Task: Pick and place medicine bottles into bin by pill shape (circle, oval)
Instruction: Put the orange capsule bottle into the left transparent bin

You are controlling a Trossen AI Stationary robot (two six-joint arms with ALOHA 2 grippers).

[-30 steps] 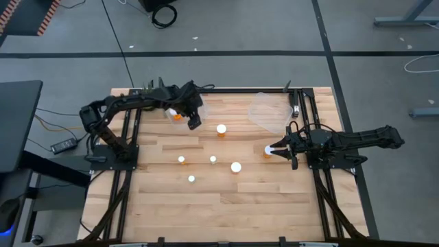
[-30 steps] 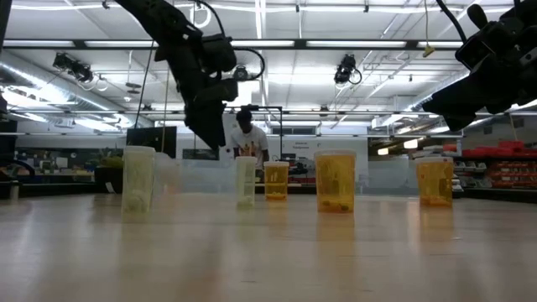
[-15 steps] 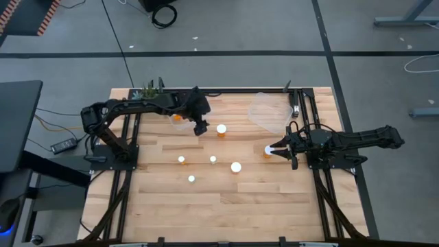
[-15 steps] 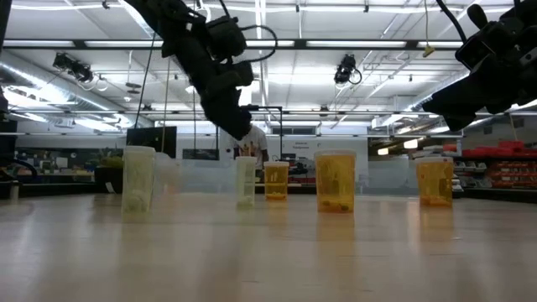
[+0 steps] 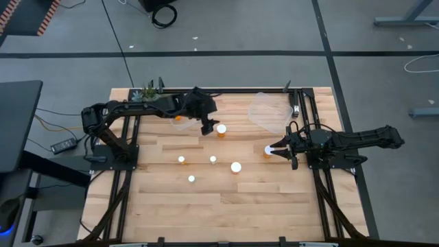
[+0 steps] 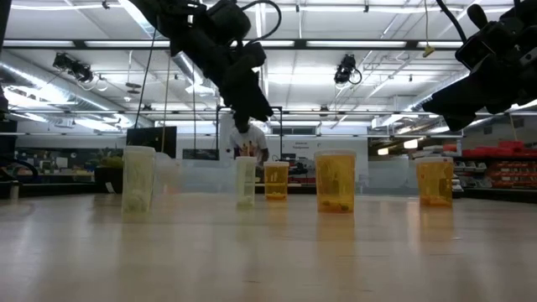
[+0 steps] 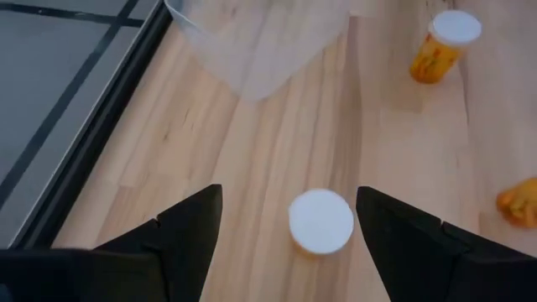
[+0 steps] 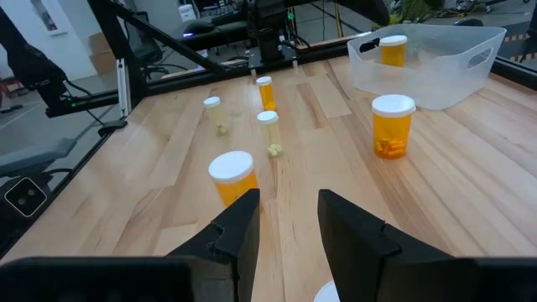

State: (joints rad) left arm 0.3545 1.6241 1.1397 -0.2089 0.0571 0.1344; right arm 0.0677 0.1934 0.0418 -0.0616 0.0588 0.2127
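Left arm: we see it stretched out low from its base toward the middle of the tabletop, the left gripper pointing down with its jaws spread wide and empty. A white-capped medicine bottle stands upright just ahead of them, not yet between the two fingers and untouched — the jaws hang higher than its cap.

Beside those jaws, toward the left arm's base, sits a clear bin with one orange bottle standing in it.

Right arm: extended level from its side, the right gripper held over a bottle near the tabletop's right side, jaws parted and gripping nothing; that bottle's cap shows just below them. A second clear bin lies just beyond.

Four small bottles stand loose between the two sets of jaws — all upright.
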